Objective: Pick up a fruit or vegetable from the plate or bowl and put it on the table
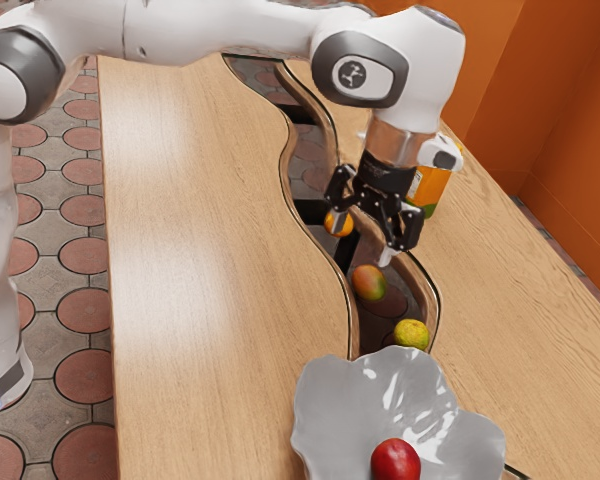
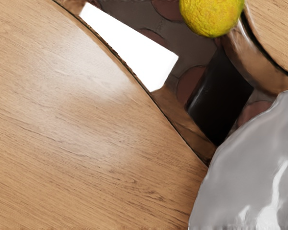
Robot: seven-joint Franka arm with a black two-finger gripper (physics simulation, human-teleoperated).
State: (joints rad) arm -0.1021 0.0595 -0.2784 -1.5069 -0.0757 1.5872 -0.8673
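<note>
The bowl (image 1: 315, 405) was found plain grey, the round fruit (image 1: 395, 461) red, the mango (image 1: 369, 283) orange shading to green, the citrus (image 1: 411, 334) mottled yellow-green. The tabletop (image 1: 200, 250) showed light-brown grain; the floor (image 1: 40, 285), reddish discs on grey.

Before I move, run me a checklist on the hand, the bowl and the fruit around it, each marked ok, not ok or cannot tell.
1. Hand open, fingers apart: ok.
2. Red fruit inside the gray bowl: ok.
3. Hand lined up over the bowl: not ok; it is over the table's dark winding channel, short of the bowl.
4. Yellow-green fruit outside the bowl: ok, just beyond its rim.
5. Orange fruit free of the nearby fingertip: cannot tell; they overlap in the exterior view.
</note>
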